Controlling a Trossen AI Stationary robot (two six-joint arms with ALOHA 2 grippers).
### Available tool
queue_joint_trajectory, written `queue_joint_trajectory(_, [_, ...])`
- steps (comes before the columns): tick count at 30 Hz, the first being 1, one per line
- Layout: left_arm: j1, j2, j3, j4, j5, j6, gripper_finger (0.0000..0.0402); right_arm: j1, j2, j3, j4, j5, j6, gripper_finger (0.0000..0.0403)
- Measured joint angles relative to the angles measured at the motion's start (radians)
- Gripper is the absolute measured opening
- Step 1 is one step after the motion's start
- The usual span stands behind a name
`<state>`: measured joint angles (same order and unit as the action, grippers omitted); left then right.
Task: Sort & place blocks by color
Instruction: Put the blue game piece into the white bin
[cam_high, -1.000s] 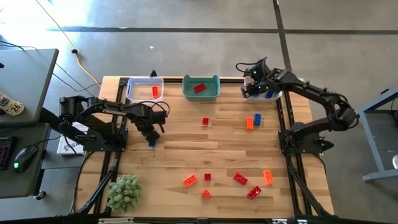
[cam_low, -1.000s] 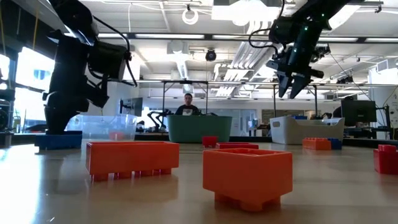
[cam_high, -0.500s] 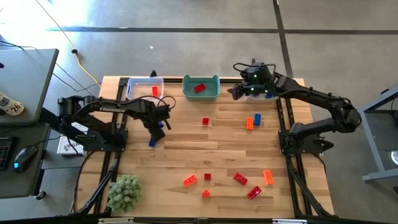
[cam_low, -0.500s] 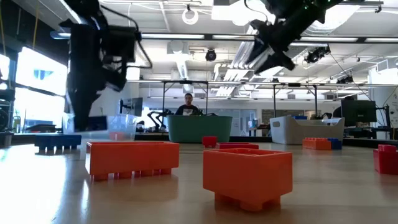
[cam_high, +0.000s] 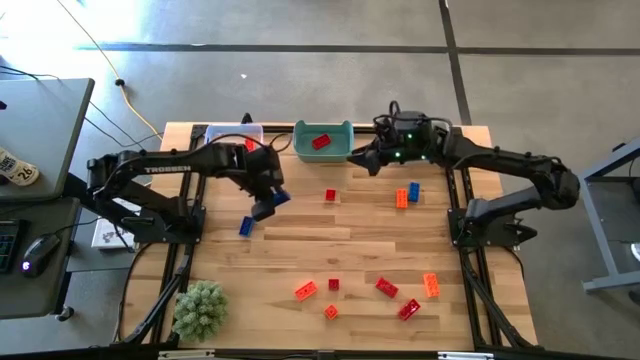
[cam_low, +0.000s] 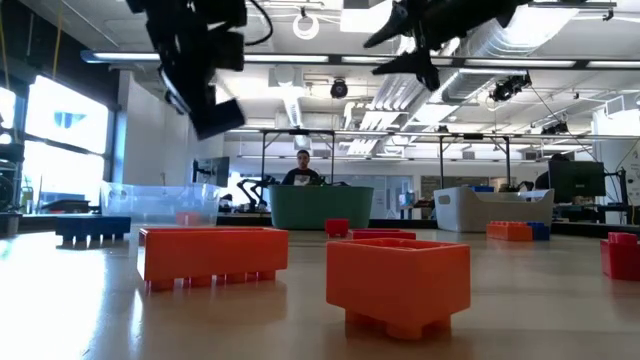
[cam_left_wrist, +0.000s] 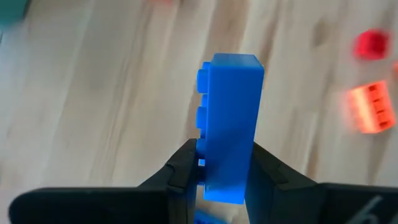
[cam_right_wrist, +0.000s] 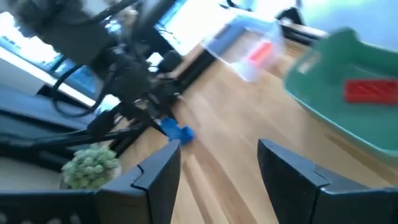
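Across the table lie ten blocks; left gripper pinches a blue block, right gripper spread beside the green bin.

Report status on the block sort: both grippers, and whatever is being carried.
Left gripper raised over table, jaws shut on blue block. Right gripper open, empty, beside green bin. Another blue block lies on table. Nothing in the way.

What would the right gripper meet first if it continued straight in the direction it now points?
Probably the bare wooden table. The open right gripper points down over the boards beside the green plastic bin. Farther along lie a small blue plastic brick and the left arm, but depth is unclear.
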<state>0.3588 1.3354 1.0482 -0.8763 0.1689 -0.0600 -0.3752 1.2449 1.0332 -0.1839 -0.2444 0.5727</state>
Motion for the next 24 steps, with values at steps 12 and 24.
queue_joint_trajectory(12, [-0.003, 0.0, 0.054, 0.277, 0.094, -0.004, 0.0068, 0.203, 0.0, 0.0, 0.256, 0.184, -0.218, 0.0223])
queue_joint_trajectory(24, [-0.029, 0.0, 0.054, 0.625, 0.093, -0.033, 0.0068, 0.247, 0.05, 0.0, 0.285, 0.213, -0.346, 0.0245])
